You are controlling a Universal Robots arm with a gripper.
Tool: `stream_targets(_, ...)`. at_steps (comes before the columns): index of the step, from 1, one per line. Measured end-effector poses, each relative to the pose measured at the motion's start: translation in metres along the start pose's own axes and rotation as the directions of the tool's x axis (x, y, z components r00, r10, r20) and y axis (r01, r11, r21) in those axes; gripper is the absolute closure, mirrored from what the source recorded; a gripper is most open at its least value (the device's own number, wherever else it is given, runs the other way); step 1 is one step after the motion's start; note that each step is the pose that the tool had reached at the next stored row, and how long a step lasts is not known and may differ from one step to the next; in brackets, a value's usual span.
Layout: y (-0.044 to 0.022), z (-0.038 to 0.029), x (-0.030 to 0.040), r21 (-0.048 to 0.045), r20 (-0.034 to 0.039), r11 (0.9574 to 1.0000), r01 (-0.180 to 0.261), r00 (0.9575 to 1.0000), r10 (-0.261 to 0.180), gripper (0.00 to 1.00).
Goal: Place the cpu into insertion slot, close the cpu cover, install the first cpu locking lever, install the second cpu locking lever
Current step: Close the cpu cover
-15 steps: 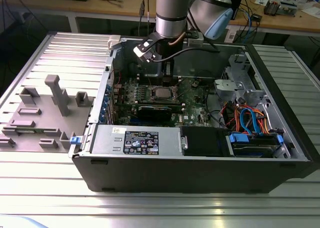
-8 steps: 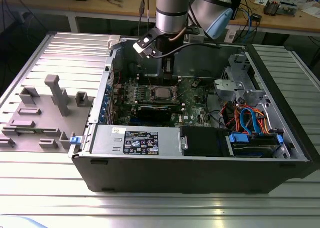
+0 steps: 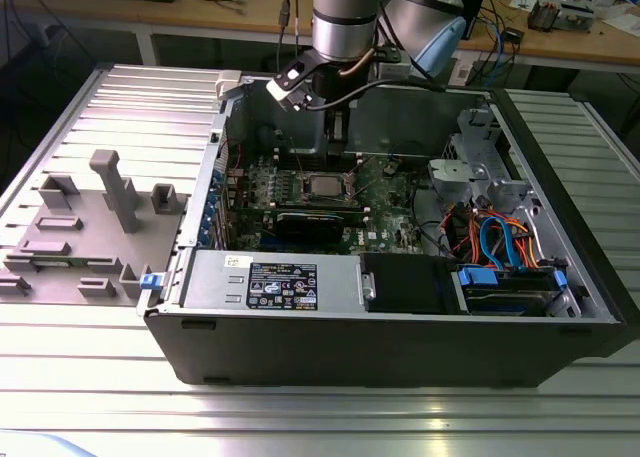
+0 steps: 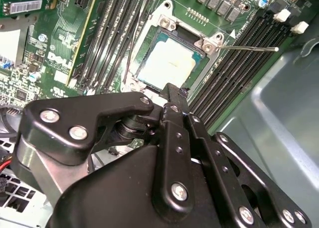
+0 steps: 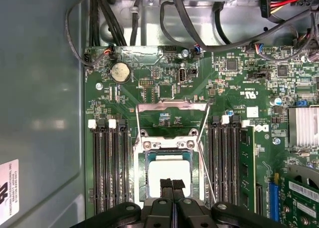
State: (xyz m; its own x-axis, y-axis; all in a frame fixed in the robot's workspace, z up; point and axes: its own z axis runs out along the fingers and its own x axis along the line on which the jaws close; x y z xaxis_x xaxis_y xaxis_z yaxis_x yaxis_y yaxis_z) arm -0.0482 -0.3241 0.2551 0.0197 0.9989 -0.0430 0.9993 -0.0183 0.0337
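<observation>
Hovers inside the open computer case (image 3: pixel 400 347) with the claw (image 5: pixel 172 183) pressed together, pinching nothing, just over the cpu (image 5: pixel 169 169). Has the cpu lying flat in the insertion slot (image 5: pixel 143 180), at 6 o'clock from the claw in the exterior view, and the cpu cover (image 5: pixel 172 107) tipped up open beside it.

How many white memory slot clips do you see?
4 white clips: two on one side of the insertion slot, two on the other; others may hide behind the tool.
</observation>
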Motion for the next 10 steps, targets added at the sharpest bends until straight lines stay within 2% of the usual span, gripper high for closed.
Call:
stream_targets(7, 0.0003, -0.0077, -0.0003, 0.0000, 0.0001, 1.0000, 0.000, 1.0000, 0.000, 0.89)
stream_targets(10, 0.0003, -0.0083, -0.0003, -0.0002, -0.0003, 1.0000, 0.000, 1.0000, 0.000, 0.89)
